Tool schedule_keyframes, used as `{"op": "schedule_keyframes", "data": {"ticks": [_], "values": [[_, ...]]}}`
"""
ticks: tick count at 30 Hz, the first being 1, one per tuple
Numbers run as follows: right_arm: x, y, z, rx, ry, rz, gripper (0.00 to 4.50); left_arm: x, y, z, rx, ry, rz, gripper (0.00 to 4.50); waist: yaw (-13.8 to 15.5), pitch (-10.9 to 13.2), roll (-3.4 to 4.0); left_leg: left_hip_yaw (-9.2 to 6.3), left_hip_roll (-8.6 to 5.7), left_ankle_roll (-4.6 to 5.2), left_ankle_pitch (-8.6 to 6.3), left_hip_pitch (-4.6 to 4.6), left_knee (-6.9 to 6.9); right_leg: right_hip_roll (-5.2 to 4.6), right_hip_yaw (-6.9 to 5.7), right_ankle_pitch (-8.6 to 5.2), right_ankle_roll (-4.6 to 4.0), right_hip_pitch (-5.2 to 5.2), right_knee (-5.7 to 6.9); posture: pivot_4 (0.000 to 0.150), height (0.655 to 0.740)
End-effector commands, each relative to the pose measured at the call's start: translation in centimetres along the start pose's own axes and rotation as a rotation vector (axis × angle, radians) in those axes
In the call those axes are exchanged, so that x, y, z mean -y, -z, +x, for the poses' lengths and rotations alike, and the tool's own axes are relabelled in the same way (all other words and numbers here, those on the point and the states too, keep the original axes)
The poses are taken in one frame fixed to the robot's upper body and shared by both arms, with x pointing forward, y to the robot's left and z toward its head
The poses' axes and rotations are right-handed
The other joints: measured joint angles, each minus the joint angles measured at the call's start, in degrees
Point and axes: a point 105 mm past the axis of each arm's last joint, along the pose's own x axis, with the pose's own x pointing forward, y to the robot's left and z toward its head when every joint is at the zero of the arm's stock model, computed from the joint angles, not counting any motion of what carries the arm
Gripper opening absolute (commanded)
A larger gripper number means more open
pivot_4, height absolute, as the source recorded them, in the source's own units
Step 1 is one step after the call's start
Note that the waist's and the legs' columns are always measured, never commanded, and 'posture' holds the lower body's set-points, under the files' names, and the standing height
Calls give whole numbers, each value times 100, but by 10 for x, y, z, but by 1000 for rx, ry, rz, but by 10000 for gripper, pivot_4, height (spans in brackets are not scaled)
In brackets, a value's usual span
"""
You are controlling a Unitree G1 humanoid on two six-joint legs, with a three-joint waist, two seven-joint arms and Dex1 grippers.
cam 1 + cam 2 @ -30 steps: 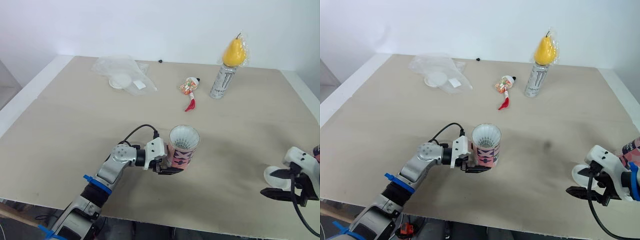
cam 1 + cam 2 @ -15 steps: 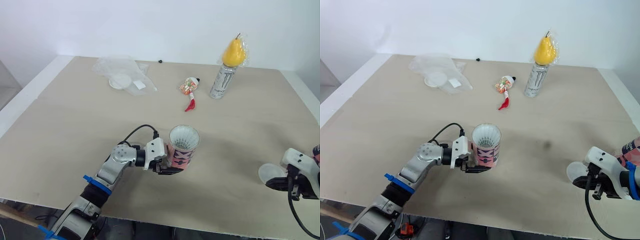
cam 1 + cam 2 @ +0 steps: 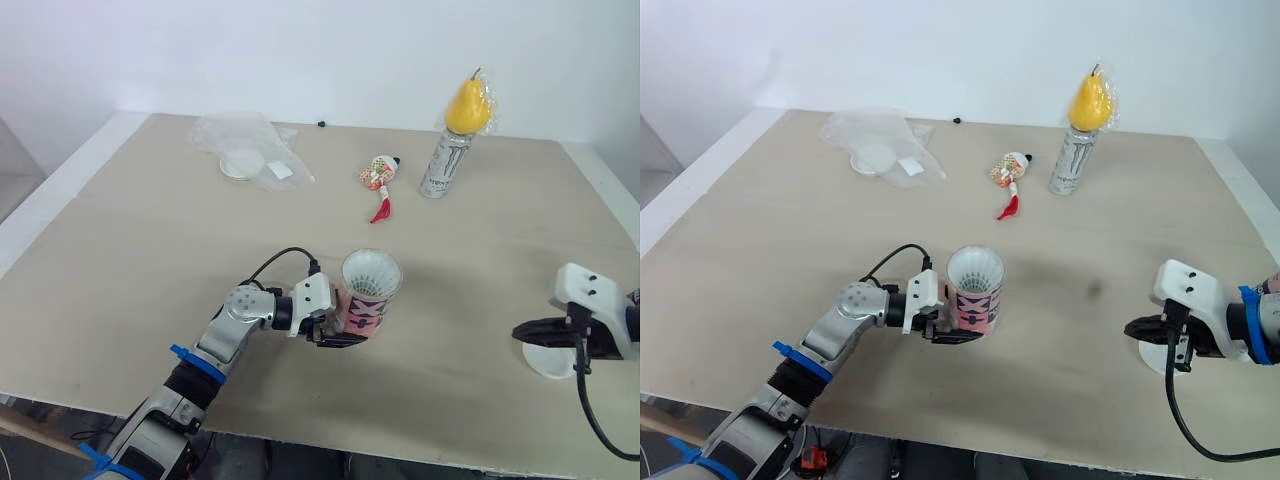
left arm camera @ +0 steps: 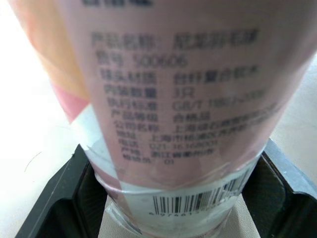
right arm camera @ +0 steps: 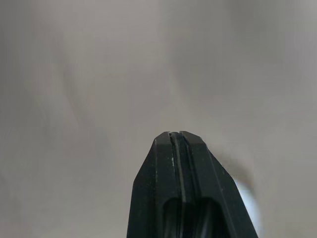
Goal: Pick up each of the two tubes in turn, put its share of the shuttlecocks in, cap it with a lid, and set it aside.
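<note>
Presently the left pincer (image 3: 350,338) is clamping the base of the pink cardboard tube (image 3: 368,308), which is standing upright near the front of the matte beige tabletop (image 3: 150,230). A white feathered shuttlecock (image 3: 370,272) is filling its round mouth. The right pincer (image 3: 520,330), black fingers pressed together, is hovering just beside the flat white lid (image 3: 550,362), having risen from its edge since half a second ago.

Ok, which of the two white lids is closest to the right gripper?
The lid at the near right, lying just beside the right gripper. The other lid lies far off at the back left, with the clear plastic bag.
</note>
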Motion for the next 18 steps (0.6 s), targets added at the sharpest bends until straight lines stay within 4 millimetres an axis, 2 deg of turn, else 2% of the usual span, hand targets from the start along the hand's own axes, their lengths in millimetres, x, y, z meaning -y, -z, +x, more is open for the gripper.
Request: {"op": "schedule_keyframes", "data": {"ticks": [1, 13, 16, 18], "values": [[0, 3, -2, -21, -2, -5, 987, 7, 19, 3, -75, 25, -32, 34032, 16, 0, 0, 0, -2, 0, 0, 0, 0, -2, 0, 0, 0, 0, -2, 1500, 7400], [1, 26, -11, -33, 93, 193, 987, 8, 21, 2, -79, 27, -43, 34032, 20, -3, 4, 0, -7, 1, 0, 2, 2, -8, 0, 1, 4, 3, -1, 1500, 7400], [-5, 29, -10, -24, 90, 273, 8846, 9, 21, 2, -79, 27, -43, 34032, 20, -5, 3, -1, -8, 1, 0, 1, 1, -8, 0, 0, 4, 4, -1, 1500, 7400], [-11, 33, -10, -38, 93, 329, 16164, 9, 22, 2, -80, 24, -43, 34032, 24, -4, 1, -1, -8, 1, 0, 1, 1, -8, -1, 0, 4, 3, -1, 1500, 7400]]}}
